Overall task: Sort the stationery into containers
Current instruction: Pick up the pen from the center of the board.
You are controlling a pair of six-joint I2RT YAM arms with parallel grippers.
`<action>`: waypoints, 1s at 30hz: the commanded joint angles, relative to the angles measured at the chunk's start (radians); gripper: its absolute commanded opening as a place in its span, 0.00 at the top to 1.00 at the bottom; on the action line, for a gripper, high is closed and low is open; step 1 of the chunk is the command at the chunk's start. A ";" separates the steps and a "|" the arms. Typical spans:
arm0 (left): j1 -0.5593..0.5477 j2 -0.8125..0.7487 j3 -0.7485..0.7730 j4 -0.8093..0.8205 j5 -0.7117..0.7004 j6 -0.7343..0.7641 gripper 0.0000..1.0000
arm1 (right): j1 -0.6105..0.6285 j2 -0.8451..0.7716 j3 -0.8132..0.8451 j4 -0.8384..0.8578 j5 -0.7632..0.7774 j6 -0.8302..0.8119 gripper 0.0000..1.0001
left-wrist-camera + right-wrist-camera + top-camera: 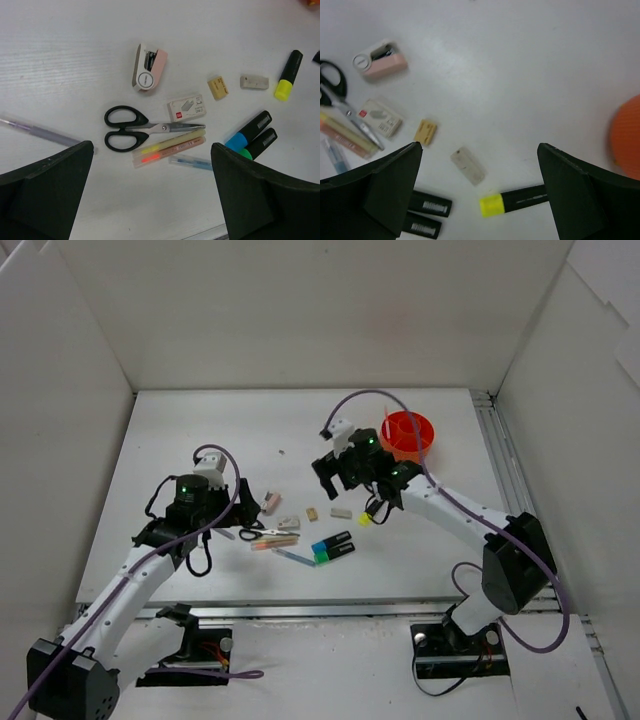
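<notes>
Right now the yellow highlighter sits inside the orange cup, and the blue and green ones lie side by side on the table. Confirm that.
Not quite. The yellow highlighter lies on the table, outside the orange cup, as the right wrist view shows. The blue highlighter and green highlighter do lie side by side on the table.

bright, even overhead light, soft shadows; right wrist view slightly blurred, others sharp.
</notes>
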 commanded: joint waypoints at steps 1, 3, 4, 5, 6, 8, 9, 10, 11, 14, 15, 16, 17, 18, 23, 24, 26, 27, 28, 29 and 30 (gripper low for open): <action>0.017 -0.030 0.044 -0.083 -0.054 -0.085 0.00 | 0.109 0.033 0.046 -0.047 -0.069 -0.078 0.02; 0.028 -0.070 0.024 -0.089 -0.073 -0.101 0.00 | 0.189 0.053 0.045 -0.100 -0.043 -0.097 0.02; 0.028 -0.079 0.003 -0.078 -0.074 -0.101 0.00 | 0.215 0.056 0.039 -0.102 -0.046 -0.089 0.02; 0.038 -0.088 -0.003 -0.066 -0.074 -0.099 0.01 | 0.249 0.062 0.027 -0.105 -0.068 -0.077 0.02; 0.038 -0.088 -0.006 -0.065 -0.071 -0.101 0.00 | 0.269 0.068 0.017 -0.102 -0.106 -0.069 0.02; 0.057 -0.070 -0.002 -0.069 -0.067 -0.101 0.00 | 0.327 0.079 0.004 -0.102 -0.135 -0.031 0.04; 0.057 -0.064 0.001 -0.069 -0.062 -0.101 0.00 | 0.345 0.093 -0.001 -0.100 -0.140 -0.022 0.05; 0.057 -0.058 0.000 -0.063 -0.045 -0.098 0.00 | 0.364 0.100 -0.006 -0.093 -0.141 -0.001 0.07; 0.057 -0.050 -0.003 -0.057 -0.033 -0.093 0.00 | 0.393 0.120 -0.015 -0.087 -0.141 0.009 0.09; 0.057 -0.055 -0.026 -0.028 0.002 -0.071 0.01 | 0.433 0.161 -0.026 -0.071 -0.080 0.033 0.15; 0.057 -0.056 -0.034 -0.020 0.004 -0.075 0.00 | 0.441 0.169 -0.027 -0.059 -0.047 0.036 0.15; 0.057 -0.061 -0.043 -0.014 -0.002 -0.076 0.01 | 0.442 0.178 -0.032 -0.026 -0.040 0.044 0.21; 0.057 -0.062 -0.045 -0.014 -0.005 -0.082 0.00 | 0.442 0.194 -0.032 -0.016 -0.040 0.047 0.24; 0.057 -0.064 -0.046 -0.014 -0.005 -0.084 0.01 | 0.444 0.201 -0.033 0.002 -0.046 0.049 0.26; 0.057 -0.067 -0.056 -0.014 -0.007 -0.087 0.00 | 0.445 0.261 -0.067 0.089 -0.046 0.067 0.36; 0.057 -0.064 -0.054 -0.014 -0.008 -0.088 0.00 | 0.442 0.266 -0.078 0.103 -0.036 0.072 0.38; 0.057 -0.062 -0.051 -0.020 -0.010 -0.088 0.01 | 0.442 0.275 -0.093 0.116 -0.034 0.084 0.56; 0.057 -0.061 -0.051 -0.023 -0.012 -0.087 0.01 | 0.447 0.272 -0.101 0.122 -0.042 0.087 0.61; 0.057 -0.065 -0.049 -0.029 -0.016 -0.087 0.00 | 0.448 0.268 -0.122 0.133 -0.043 0.087 0.65; 0.057 -0.067 -0.049 -0.029 -0.021 -0.084 0.00 | 0.451 0.258 -0.133 0.153 -0.043 0.086 0.68; 0.057 -0.067 -0.052 -0.034 -0.027 -0.084 0.00 | 0.457 0.254 -0.142 0.159 -0.033 0.083 0.74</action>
